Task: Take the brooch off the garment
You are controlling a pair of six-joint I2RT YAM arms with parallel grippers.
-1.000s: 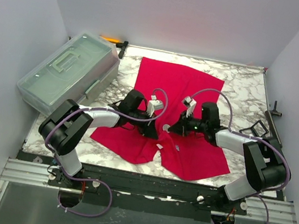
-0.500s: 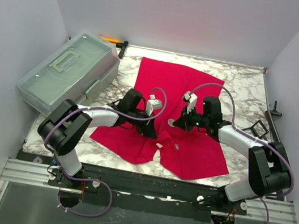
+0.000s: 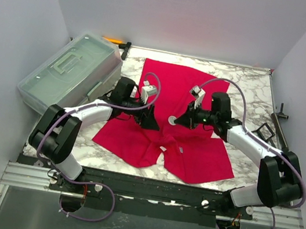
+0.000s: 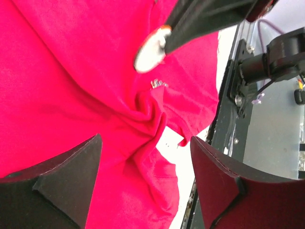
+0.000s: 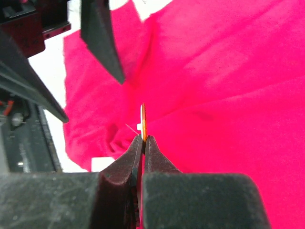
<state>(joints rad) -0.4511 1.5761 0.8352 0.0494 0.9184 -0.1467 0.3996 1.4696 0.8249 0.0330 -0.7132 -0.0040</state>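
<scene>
Right wrist: brooch (image 5: 143, 120) in right tool (image 5: 143, 139), above garment (image 5: 228, 71)

So we've got the garment (image 3: 169, 85) spread over the middle of the table (image 3: 251, 90), with a lidded box (image 3: 68, 74) off its left side, in the upper left of the frame. Dead centre, the brooch (image 3: 172, 119) sits over the cloth at the tips of the right gripper (image 3: 176, 120), with the left gripper (image 3: 149, 121) just left of it.
</scene>
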